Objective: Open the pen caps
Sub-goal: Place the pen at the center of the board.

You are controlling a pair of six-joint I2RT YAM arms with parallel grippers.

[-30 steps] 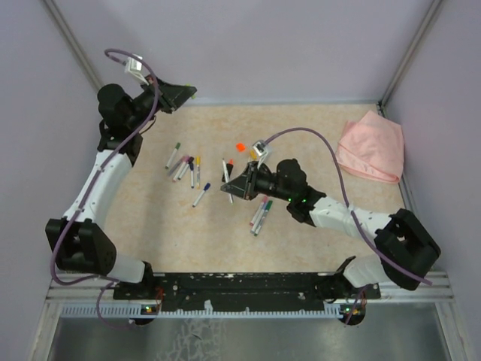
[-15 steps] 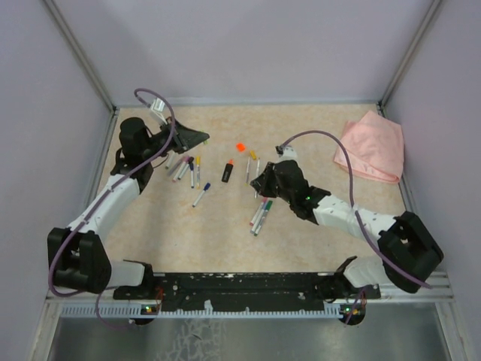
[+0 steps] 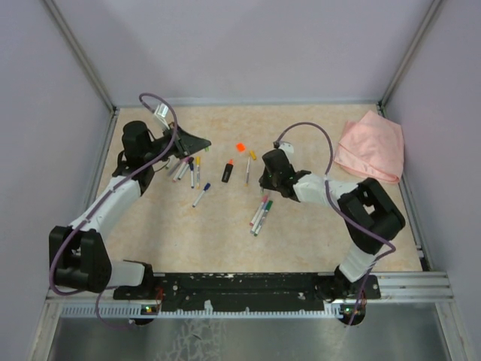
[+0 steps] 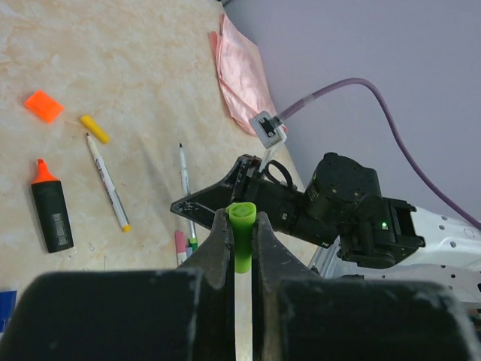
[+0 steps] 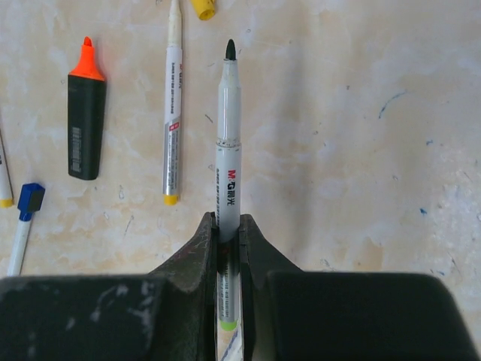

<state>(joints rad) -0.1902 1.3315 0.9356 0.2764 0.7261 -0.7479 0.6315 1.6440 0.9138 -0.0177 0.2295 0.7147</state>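
My left gripper [image 3: 203, 142] hovers over the back left of the table. It is shut on a small green pen cap [image 4: 242, 226], whose round end pokes out between the fingertips. My right gripper [image 3: 265, 177], near the table's middle, is shut on a white pen barrel [image 5: 228, 150]; the bare dark tip points away toward a loose yellow cap [image 5: 203, 7]. An orange cap [image 3: 240, 146] lies loose beyond it. Several capped pens [image 3: 186, 167] lie below the left gripper, and more [image 3: 260, 214] lie near the right arm.
A black highlighter with an orange tip [image 3: 228, 171] and a white pen with a yellow end [image 5: 173, 105] lie between the grippers. A blue-capped pen [image 3: 201, 195] lies nearer the front. A pink cloth [image 3: 370, 147] sits at the back right. Grey walls enclose the table.
The left gripper came down from the back left corner toward the middle. The right gripper drew back to the right, uncovering the highlighter. Both stayed shut.
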